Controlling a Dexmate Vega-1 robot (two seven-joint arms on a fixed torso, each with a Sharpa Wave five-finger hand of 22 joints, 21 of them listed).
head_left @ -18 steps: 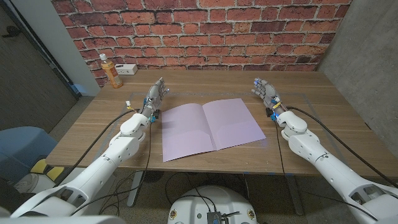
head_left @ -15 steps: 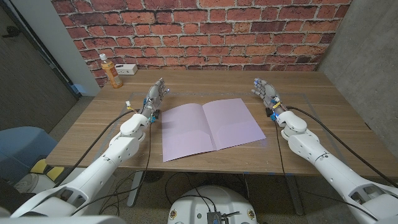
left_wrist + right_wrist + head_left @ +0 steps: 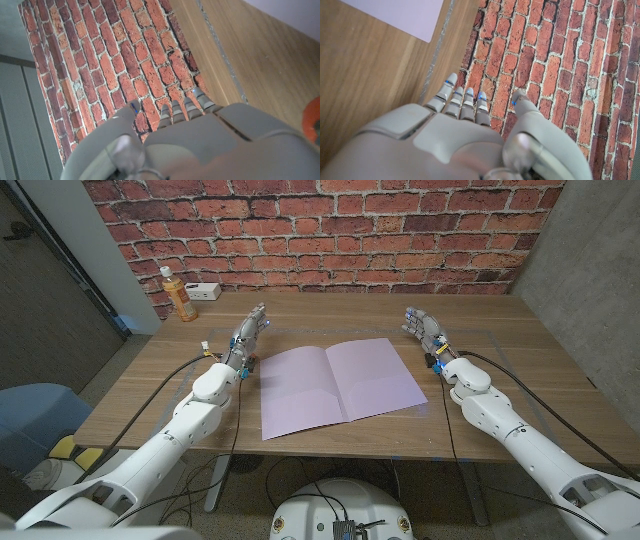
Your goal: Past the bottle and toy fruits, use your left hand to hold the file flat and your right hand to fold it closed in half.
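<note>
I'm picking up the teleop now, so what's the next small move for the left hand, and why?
Probably bring the left hand across onto the near left half of the file and press it down. The file lies open on the table, and both hands, the right hand too, are beside it, holding nothing.

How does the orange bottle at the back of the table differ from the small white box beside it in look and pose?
The orange bottle with the white cap is tall and stands upright; the small white box is low and lies on its long side. The bottle is orange with a label; the box is plain white with a small dark mark. Both sit at the wooden table's far left corner, close to the brick wall.
</note>
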